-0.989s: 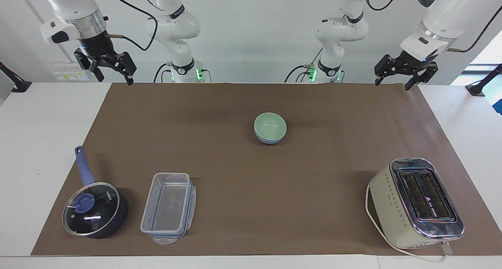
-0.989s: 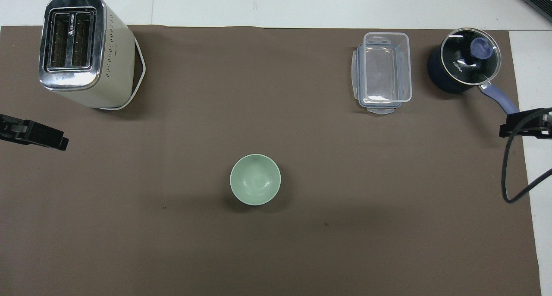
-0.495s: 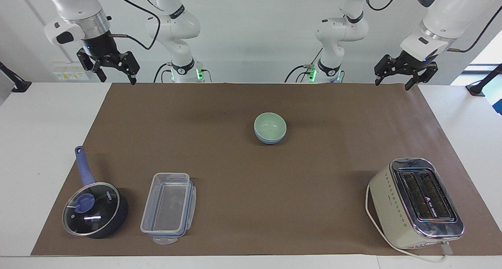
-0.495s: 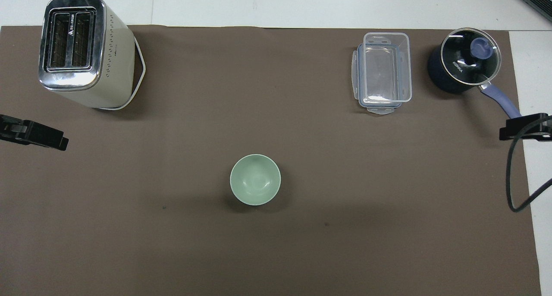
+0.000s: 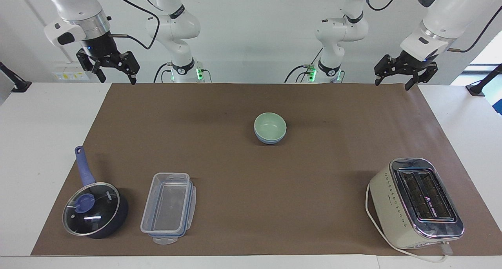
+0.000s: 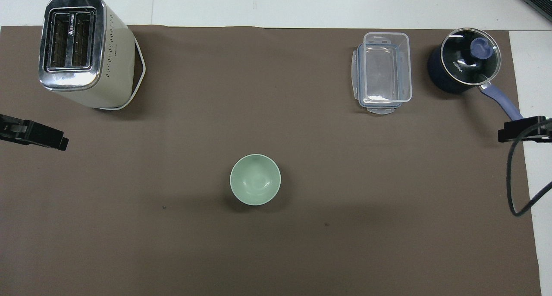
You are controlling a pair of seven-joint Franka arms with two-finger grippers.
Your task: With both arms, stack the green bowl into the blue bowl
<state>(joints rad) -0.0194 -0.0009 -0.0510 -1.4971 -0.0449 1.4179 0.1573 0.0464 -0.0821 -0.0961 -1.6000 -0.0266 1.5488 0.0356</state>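
Note:
The green bowl (image 5: pixel 270 125) sits nested inside the blue bowl (image 5: pixel 270 140) in the middle of the brown mat. Only the blue bowl's rim and side show under it. In the overhead view the green bowl (image 6: pixel 255 179) hides the blue bowl. My left gripper (image 5: pixel 394 80) hangs open and empty above the mat, at the left arm's end; its tip shows in the overhead view (image 6: pixel 34 133). My right gripper (image 5: pixel 116 77) hangs open and empty above the mat at the right arm's end, and shows in the overhead view (image 6: pixel 519 130).
A cream toaster (image 5: pixel 416 203) stands farther from the robots at the left arm's end. A clear plastic container (image 5: pixel 168 208) and a dark-blue lidded saucepan (image 5: pixel 94 209) sit farther out at the right arm's end. Two slimmer arms (image 5: pixel 176 29) stand at the robots' side.
My right gripper has barely moved. The left gripper and the stacked bowls have not moved.

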